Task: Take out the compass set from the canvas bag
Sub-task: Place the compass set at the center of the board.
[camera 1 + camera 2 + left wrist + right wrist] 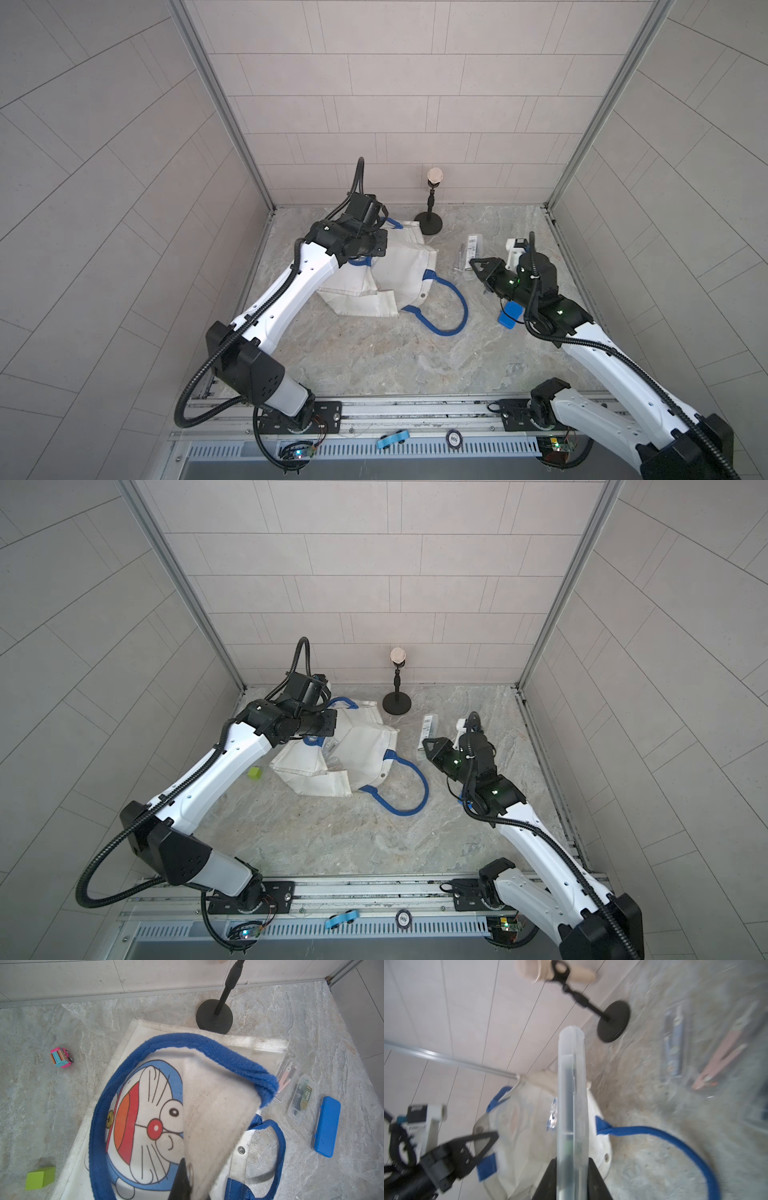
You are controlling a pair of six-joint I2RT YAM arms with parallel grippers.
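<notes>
The white canvas bag (pixel 401 272) (pixel 365 746) lies crumpled on the stone table, with one blue handle (pixel 456 309) looped out towards the right arm. Its cat print (pixel 145 1109) faces up under my left gripper (pixel 191 1169) (pixel 372 243). That gripper is shut on a lifted flap of the canvas. My right gripper (pixel 572 1160) (pixel 478 269) hovers right of the bag. It is shut on a clear plastic case (pixel 571 1095) seen edge-on, apparently the compass set, which is outside the bag. Something clear and shiny (pixel 552 1119) shows in the bag's mouth.
A black microphone stand (pixel 429 222) rises behind the bag. Three clear cases (pixel 287 1076) (pixel 300 1097) and a blue case (pixel 327 1126) lie on the right. On the left are a green block (pixel 255 773) and a small pink toy car (pixel 61 1057).
</notes>
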